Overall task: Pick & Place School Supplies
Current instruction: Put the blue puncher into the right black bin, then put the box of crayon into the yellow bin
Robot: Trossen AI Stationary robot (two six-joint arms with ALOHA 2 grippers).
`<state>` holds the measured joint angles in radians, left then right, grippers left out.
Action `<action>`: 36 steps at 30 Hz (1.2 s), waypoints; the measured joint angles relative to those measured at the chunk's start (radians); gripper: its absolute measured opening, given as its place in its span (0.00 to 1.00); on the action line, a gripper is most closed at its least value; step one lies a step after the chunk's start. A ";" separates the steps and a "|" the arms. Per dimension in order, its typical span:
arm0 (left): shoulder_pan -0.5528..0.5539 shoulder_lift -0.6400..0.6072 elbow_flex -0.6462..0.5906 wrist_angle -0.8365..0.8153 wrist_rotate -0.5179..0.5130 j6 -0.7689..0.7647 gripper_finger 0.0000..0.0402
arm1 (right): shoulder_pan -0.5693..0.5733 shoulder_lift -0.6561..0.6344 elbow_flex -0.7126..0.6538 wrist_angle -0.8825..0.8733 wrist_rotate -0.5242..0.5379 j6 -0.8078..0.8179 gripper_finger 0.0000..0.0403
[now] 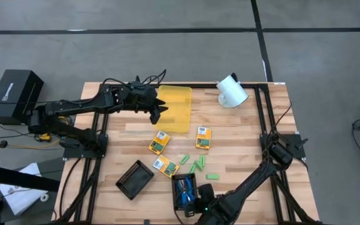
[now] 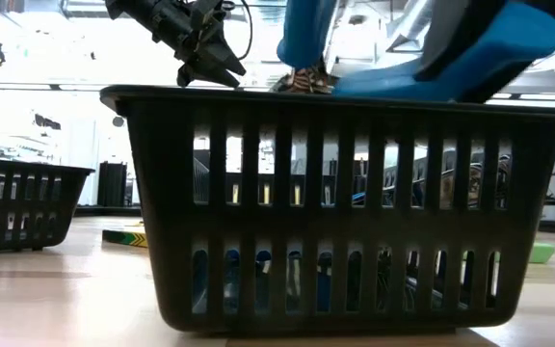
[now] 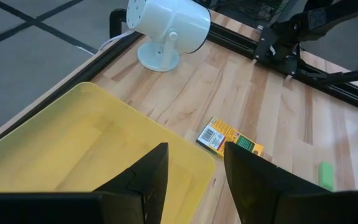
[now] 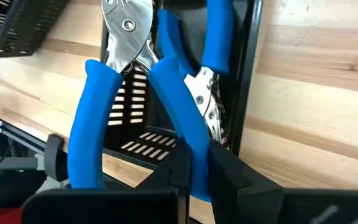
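My left gripper [image 1: 157, 111] hangs open over the left edge of the translucent yellow bin [image 1: 175, 107] and holds nothing; it also shows high up in the low view [image 2: 210, 60]. My right gripper [image 1: 193, 201] is at the table's near edge, over a black tray [image 1: 184, 189], shut on a blue-handled tool [image 4: 129, 37]. A second blue-handled tool [image 4: 219, 37] lies beside it in the tray. Three yellow-orange boxes [image 1: 159, 142], [image 1: 203, 137], [image 1: 165, 165] and several light-green sticks [image 1: 195, 165] lie flat on the wood. My right gripper [image 4: 197, 167] pinches one blue handle [image 4: 180, 121] of the plier-like tool between its two fingers, near that handle's free end. The fingers lie roughly along the handle. The tool's metal head [image 4: 128, 25] points away from the gripper, over the tray; whether it rests there I cannot tell.
An empty black slatted tray [image 1: 134, 179] stands near the table's near-left part. A white lamp-like object [image 1: 232, 92] stands at the far edge, right of the bin. Black frame rails [image 1: 264, 119] run along both table sides. A lone green block [image 1: 212, 177] lies right of the tool tray.
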<state>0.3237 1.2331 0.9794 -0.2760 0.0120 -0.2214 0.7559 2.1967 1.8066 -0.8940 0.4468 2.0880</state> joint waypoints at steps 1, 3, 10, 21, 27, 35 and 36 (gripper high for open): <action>0.000 0.000 0.000 0.000 0.000 0.000 0.37 | 0.000 0.000 -0.003 0.002 -0.002 0.000 0.05; 0.000 0.000 0.000 0.000 0.000 0.000 0.37 | 0.001 0.000 -0.018 0.012 -0.005 0.000 0.05; 0.000 0.000 0.000 0.000 0.001 0.004 0.37 | 0.001 0.000 -0.062 0.029 -0.005 -0.001 0.05; 0.000 0.000 0.000 0.000 0.001 0.005 0.37 | -0.020 0.000 -0.078 0.078 0.004 -0.052 0.17; 0.000 0.000 0.000 0.000 0.000 0.007 0.37 | -0.032 0.000 -0.078 0.131 0.051 -0.107 0.29; 0.000 0.000 0.000 -0.001 0.000 0.008 0.37 | -0.048 -0.004 -0.078 0.139 0.053 -0.110 0.44; 0.000 0.000 0.000 -0.001 0.001 0.008 0.37 | -0.052 -0.008 -0.078 0.142 0.053 -0.115 0.46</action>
<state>0.3237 1.2332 0.9794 -0.2771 0.0127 -0.2138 0.7042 2.1889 1.7287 -0.7521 0.5000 1.9727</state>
